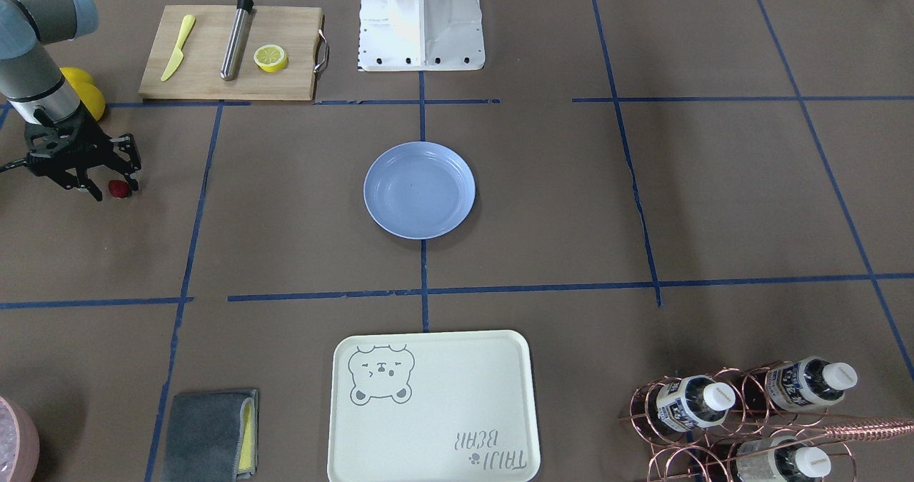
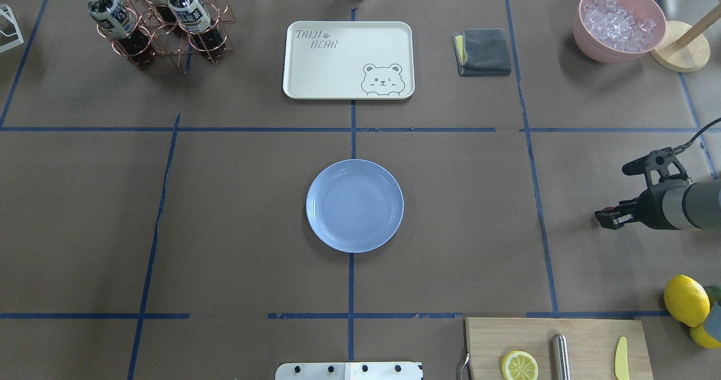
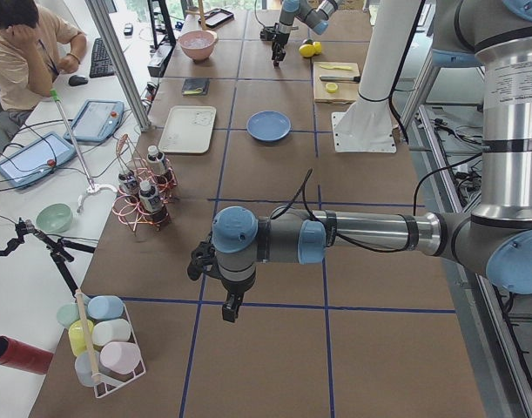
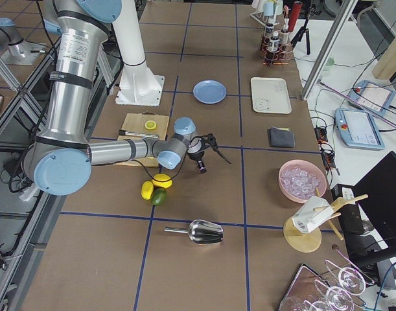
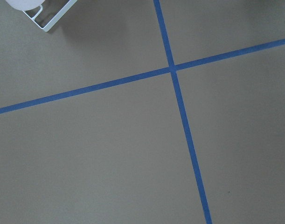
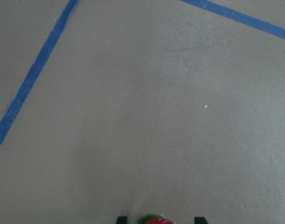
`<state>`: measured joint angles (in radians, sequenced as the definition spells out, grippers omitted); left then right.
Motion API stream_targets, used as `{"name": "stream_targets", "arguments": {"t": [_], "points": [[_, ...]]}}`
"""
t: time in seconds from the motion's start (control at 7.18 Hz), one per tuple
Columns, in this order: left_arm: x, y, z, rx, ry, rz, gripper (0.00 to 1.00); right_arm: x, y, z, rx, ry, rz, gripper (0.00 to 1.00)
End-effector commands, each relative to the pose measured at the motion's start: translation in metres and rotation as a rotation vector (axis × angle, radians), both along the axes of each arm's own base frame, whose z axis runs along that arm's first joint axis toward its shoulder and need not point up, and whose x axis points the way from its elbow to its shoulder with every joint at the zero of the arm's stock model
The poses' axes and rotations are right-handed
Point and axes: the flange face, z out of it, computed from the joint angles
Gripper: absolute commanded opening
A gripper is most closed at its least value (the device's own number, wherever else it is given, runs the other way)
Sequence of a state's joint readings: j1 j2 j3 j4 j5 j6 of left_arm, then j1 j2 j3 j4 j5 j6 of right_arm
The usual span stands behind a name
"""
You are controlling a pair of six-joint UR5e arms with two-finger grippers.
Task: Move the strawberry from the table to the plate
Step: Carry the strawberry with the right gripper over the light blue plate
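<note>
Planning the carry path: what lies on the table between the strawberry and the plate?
Only bare table, crossed by one blue tape line, lies between the strawberry and the plate, as the exterior front-facing view shows.

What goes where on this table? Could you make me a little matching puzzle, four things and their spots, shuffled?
Things:
1. strawberry
2. plate
3. lemon half
4. bottles

Spots:
A. in a copper wire rack
B. on the wooden board
C. between open jaws
D. empty, at the centre

Pairs: 1-C, 2-D, 3-B, 4-A.
</note>
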<state>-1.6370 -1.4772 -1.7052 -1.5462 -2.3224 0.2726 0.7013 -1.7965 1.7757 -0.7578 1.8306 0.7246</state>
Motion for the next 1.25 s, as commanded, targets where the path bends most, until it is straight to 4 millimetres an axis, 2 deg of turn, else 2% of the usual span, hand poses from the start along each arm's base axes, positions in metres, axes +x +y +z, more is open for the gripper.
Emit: {"name": "stream_targets", "arguments": {"t": [0.0, 0.14, 0.28, 0.42, 0.56, 0.7, 0.84, 0.98, 1.11], "points": [[0.000, 0.000, -0.001, 0.003, 0.004, 0.001, 1.00, 0.000, 0.001, -0.001, -0.001, -0.001, 0.000, 0.00], [0.000, -0.001, -0.002, 0.004, 0.004, -0.001, 1.00, -0.001, -0.001, -0.004, -0.004, -0.010, 0.008, 0.00], [0.000, -0.001, -0.002, 0.004, 0.004, 0.001, 1.00, -0.006, -0.002, -0.025, 0.024, -0.054, 0.004, 0.00], [0.000, -0.002, -0.004, 0.008, 0.004, 0.000, 1.00, -0.036, -0.016, -0.092, -0.033, -0.153, 0.079, 0.00], [0.000, -0.002, -0.005, 0.011, 0.004, 0.000, 1.00, -0.083, -0.033, -0.161, -0.085, -0.171, 0.091, 0.00], [0.000, -0.003, -0.008, 0.016, 0.004, 0.000, 1.00, -0.137, -0.055, -0.252, -0.131, -0.137, 0.088, 0.00], [0.000, -0.003, -0.011, 0.022, 0.003, 0.000, 1.00, -0.187, -0.047, -0.318, -0.162, -0.123, 0.118, 0.00], [0.000, -0.003, -0.011, 0.022, 0.003, 0.000, 1.00, -0.223, -0.045, -0.369, -0.181, -0.108, 0.162, 0.00], [-0.001, -0.005, -0.012, 0.027, 0.003, 0.000, 1.00, -0.267, -0.059, -0.403, -0.204, -0.097, 0.187, 0.00]]}}
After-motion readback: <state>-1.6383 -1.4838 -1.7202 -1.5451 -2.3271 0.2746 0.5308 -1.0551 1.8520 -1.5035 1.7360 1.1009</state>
